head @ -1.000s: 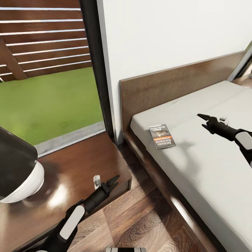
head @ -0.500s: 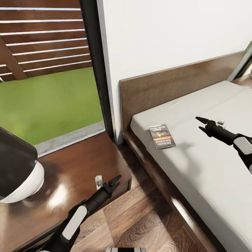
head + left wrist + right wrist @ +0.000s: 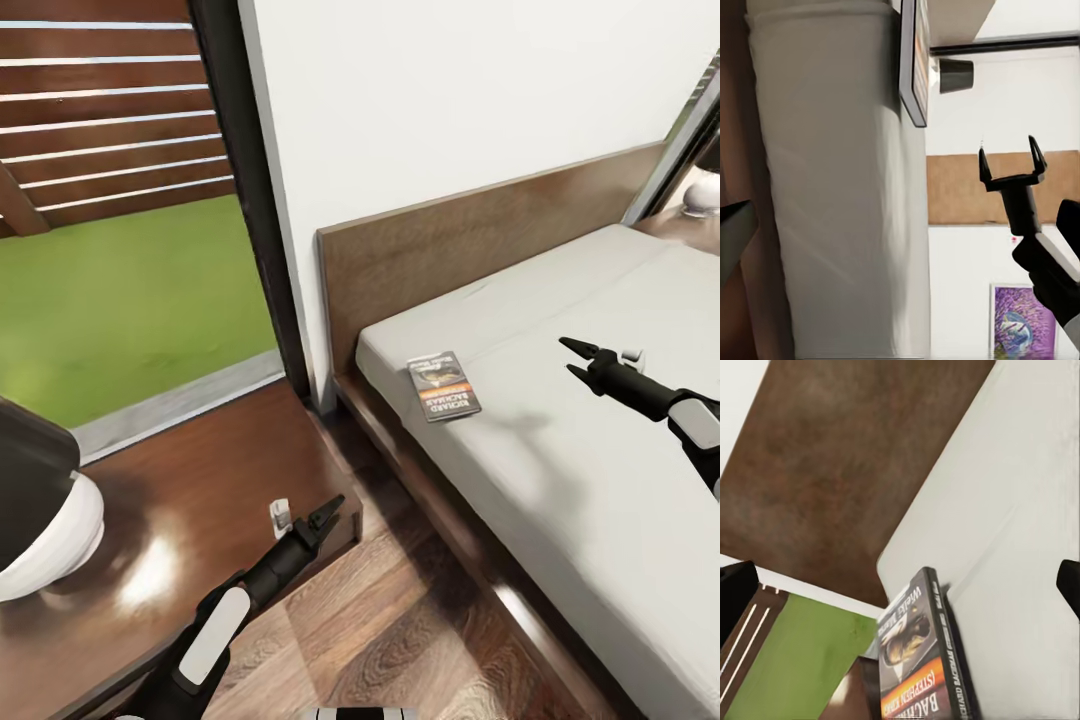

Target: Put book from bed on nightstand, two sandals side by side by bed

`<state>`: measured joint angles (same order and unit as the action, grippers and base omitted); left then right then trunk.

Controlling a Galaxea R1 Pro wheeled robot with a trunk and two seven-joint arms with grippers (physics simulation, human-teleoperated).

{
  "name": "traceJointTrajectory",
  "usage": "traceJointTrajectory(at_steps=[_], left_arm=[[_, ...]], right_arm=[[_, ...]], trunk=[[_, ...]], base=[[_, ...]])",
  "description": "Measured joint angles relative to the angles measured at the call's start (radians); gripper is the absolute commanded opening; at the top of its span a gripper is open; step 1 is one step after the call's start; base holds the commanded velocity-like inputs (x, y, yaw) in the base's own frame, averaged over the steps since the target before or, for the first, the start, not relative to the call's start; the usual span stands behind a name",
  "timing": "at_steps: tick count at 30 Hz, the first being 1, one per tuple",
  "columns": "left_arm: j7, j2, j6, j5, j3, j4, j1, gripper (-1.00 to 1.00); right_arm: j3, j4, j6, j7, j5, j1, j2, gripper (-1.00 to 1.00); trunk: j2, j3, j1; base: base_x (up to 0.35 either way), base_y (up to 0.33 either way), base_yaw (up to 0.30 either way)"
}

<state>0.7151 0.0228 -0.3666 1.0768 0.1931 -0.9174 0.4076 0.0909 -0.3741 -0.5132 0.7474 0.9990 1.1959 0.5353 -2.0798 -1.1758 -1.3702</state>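
The book (image 3: 444, 385) lies flat on the off-white mattress of the bed (image 3: 600, 470), near the headboard corner and the bed's near edge. Its cover also shows in the right wrist view, book (image 3: 921, 660). My right gripper (image 3: 578, 358) hovers open over the mattress, a forearm's length to the right of the book. My left gripper (image 3: 328, 512) is open, low over the front corner of the dark glossy nightstand (image 3: 210, 470). In the left wrist view, the right gripper (image 3: 1012, 161) stands open beyond the mattress. The sandals are out of view.
A black and white lamp (image 3: 40, 500) stands on the nightstand's left part. A strip of wood-plank floor (image 3: 400, 620) runs between nightstand and bed. A tall black-framed window (image 3: 130, 250) is behind. At the far right sits a second nightstand (image 3: 672, 218) with a lamp (image 3: 703, 192).
The whole head view has shifted left, so the camera has turned. My right gripper has dipped slightly toward the mattress. The book and left gripper have not moved.
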Motion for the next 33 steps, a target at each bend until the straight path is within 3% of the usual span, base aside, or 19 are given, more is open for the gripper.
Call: traceJointTrajectory(at_steps=[19, 29, 33], left_arm=[[0.004, -0.007, 0.004, -0.001, -0.005, 0.002, 0.0, 1.0], [0.005, -0.015, 0.002, 0.004, -0.006, 0.004, 0.0, 1.0], [0.006, -0.019, 0.002, 0.006, -0.009, 0.007, 0.0, 1.0]], right_arm=[[0.0, 0.0, 0.001, 0.002, 0.001, -0.002, 0.0, 1.0], [0.001, 0.001, 0.0, 0.007, -0.002, -0.002, -0.001, 1.0], [0.002, 0.001, 0.0, 0.039, -0.004, -0.003, -0.003, 1.0]], trunk=[[0.0, -0.002, 0.0], [0.0, -0.003, 0.0], [0.0, -0.003, 0.0]], base=[[0.0, 0.0, -0.254], [0.0, 0.0, -0.074], [0.0, 0.0, -0.011]])
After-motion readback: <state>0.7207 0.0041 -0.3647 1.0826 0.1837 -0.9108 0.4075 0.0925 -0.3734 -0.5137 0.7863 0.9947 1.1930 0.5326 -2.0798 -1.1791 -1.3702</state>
